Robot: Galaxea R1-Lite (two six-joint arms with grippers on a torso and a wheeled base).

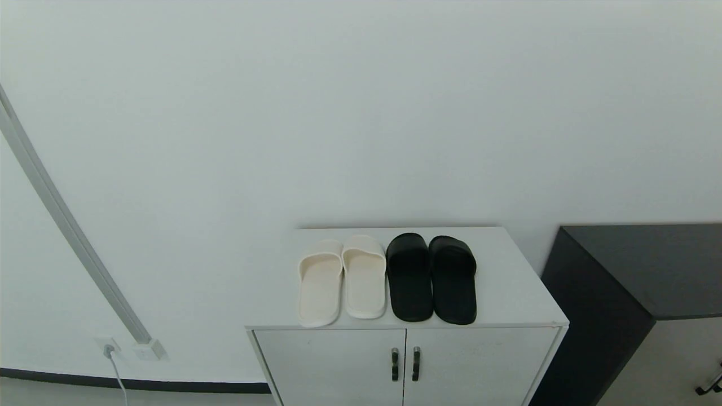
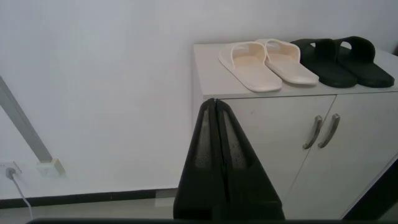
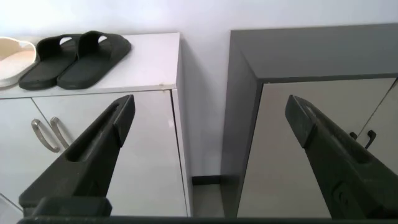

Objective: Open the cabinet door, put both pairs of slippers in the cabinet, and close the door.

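A white cabinet stands against the wall with both doors closed and two dark handles at the centre seam. On its top lie a pair of cream slippers and, to their right, a pair of black slippers. In the left wrist view my left gripper is shut with nothing in it, held before the cabinet's left front corner, below the cream slippers. In the right wrist view my right gripper stands open and empty near the cabinet's right side; the black slippers lie further off.
A dark cabinet stands close on the white cabinet's right, with a narrow gap between them. On the left wall a grey cable duct runs down to a socket with a plugged-in cord. Floor space is free left of the cabinet.
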